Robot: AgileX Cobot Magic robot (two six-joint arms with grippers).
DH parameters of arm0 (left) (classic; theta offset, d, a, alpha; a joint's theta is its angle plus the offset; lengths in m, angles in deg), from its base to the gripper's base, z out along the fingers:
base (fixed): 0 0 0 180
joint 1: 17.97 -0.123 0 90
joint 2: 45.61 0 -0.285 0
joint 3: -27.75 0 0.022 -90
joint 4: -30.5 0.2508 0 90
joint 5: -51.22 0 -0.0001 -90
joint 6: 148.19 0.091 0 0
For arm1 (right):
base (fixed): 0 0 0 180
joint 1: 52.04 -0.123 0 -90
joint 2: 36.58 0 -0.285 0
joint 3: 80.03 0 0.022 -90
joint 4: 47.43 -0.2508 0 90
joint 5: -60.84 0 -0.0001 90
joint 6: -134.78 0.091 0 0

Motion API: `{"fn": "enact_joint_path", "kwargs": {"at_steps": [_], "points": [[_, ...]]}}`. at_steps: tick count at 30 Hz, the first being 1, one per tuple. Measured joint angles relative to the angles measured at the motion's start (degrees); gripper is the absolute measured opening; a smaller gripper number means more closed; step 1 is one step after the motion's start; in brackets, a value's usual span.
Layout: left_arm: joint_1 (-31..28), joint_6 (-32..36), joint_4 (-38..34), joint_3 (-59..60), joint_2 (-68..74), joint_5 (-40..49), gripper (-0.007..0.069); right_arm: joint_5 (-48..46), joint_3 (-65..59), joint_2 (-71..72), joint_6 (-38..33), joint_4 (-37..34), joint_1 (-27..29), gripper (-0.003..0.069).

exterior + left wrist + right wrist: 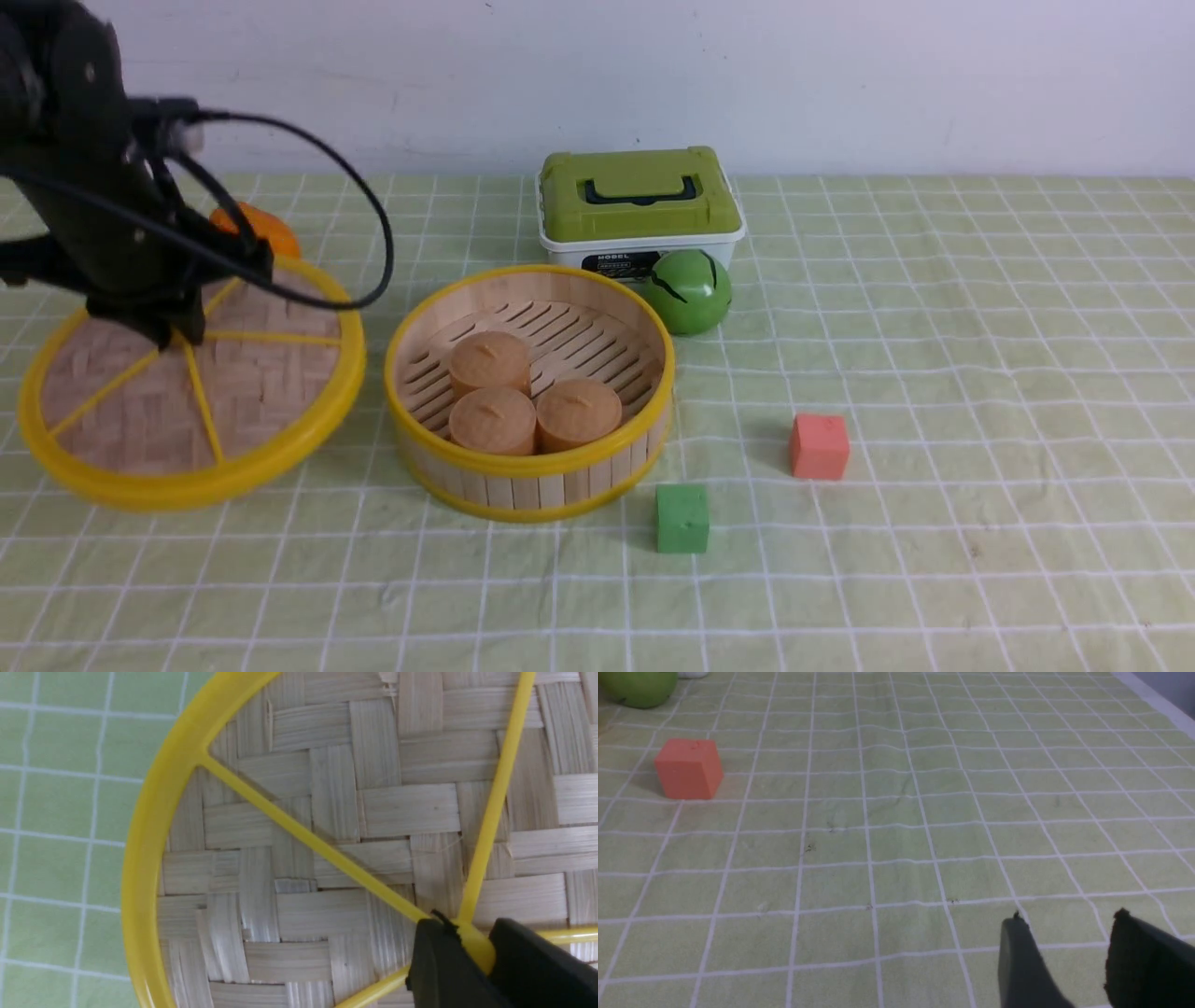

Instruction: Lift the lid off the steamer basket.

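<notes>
The lid [252,392], a flat woven bamboo disc with a yellow rim and spokes, is at the left of the table, apart from the steamer basket [530,467]. My left gripper [177,338] is shut on the lid's yellow centre knob [474,947]. In the front view the lid is tilted, its near edge above the cloth. The basket stands open in the middle with three round tan buns [527,401] on its slatted floor. My right gripper [1066,919] is open and empty above bare cloth; it does not show in the front view.
A white box with a green lid [637,207] stands behind the basket, a green ball [689,291] beside it. An orange object [257,231] lies behind the lid. A red cube [819,446] and a green cube [681,518] lie right of the basket.
</notes>
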Motion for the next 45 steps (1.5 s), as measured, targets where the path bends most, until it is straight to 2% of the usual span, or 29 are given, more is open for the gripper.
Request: {"fn": "enact_joint_path", "kwargs": {"at_steps": [8, 13, 15, 18, 21, 24, 25, 26, 27, 28, 34, 35, 39, 41, 42, 45], "points": [[0.0, -2.14, -0.74, 1.15, 6.84, -6.48, 0.0111, 0.0, 0.0, 0.0, 0.0, 0.0, 0.0, 0.0244], [0.0, -3.23, -0.56, 1.17, 7.91, -7.07, 0.0204, 0.0, 0.0, 0.0, 0.0, 0.0, 0.0, 0.0244], [0.0, -4.24, -0.35, 1.17, 7.25, -7.5, 0.0285, 0.0, 0.0, 0.0, 0.0, 0.0, 0.0, 0.0244], [0.0, -4.82, -0.28, 1.21, 4.69, -7.65, 0.0323, 0.0, 0.0, 0.0, 0.0, 0.0, 0.0, 0.0244], [0.0, -4.85, -1.03, 1.23, 0.21, -8.44, 0.0285, 0.0, 0.0, 0.0, 0.0, 0.0, 0.0, 0.0244], [0.0, -4.85, -2.61, 1.23, -7.93, -10.33, 0.0174, 0.0, 0.0, 0.0, 0.0, 0.0, 0.0, 0.0244], [0.0, -4.65, -3.69, 1.23, -12.7, -11.38, 0.0115, 0.0, 0.0, 0.0, 0.0, 0.0, 0.0, 0.0244], [0.0, -4.59, -3.92, 1.23, -13.42, -11.38, 0.0105, 0.0, 0.0, 0.0, 0.0, 0.0, 0.0, 0.0244], [0.0, -3.53, -5.6, 1.23, -18.29, -12.11, 0.0036, 0.0, 0.0, 0.0, 0.0, 0.0, 0.0, 0.0244], [0.0, -2.62, -6.73, 1.23, -21.02, -12.3, -0.0001, 0.0, 0.0, 0.0, 0.0, 0.0, 0.0, 0.0244], [0.0, 7.31, -16.92, 8.46, -38.18, -15.35, -0.0013, 0.0, 0.0, 0.0, 0.0, 0.0, 0.0, 0.0244], [0.0, 10.76, -20.44, 14.03, -43.41, -17.03, -0.0013, 0.0, 0.0, 0.0, 0.0, 0.0, 0.0, 0.0244], [0.0, 16.88, -27.19, 25.01, -51.88, -20.77, -0.0013, 0.0, 0.0, 0.0, 0.0, 0.0, 0.0, 0.0244], [0.0, 24.07, -32.25, 35.4, -59.78, -24.59, -0.0013, 0.0, 0.0, 0.0, 0.0, 0.0, 0.0, 0.0244], [0.0, 24.56, -32.52, 35.4, -60.26, -24.59, -0.0013, 0.0, 0.0, 0.0, 0.0, 0.0, 0.0, 0.0244], [0.0, 31.46, -34.71, 43.94, -66.4, -26.42, -0.0013, 0.0, 0.0, 0.0, 0.0, 0.0, 0.0, 0.0244]]}}
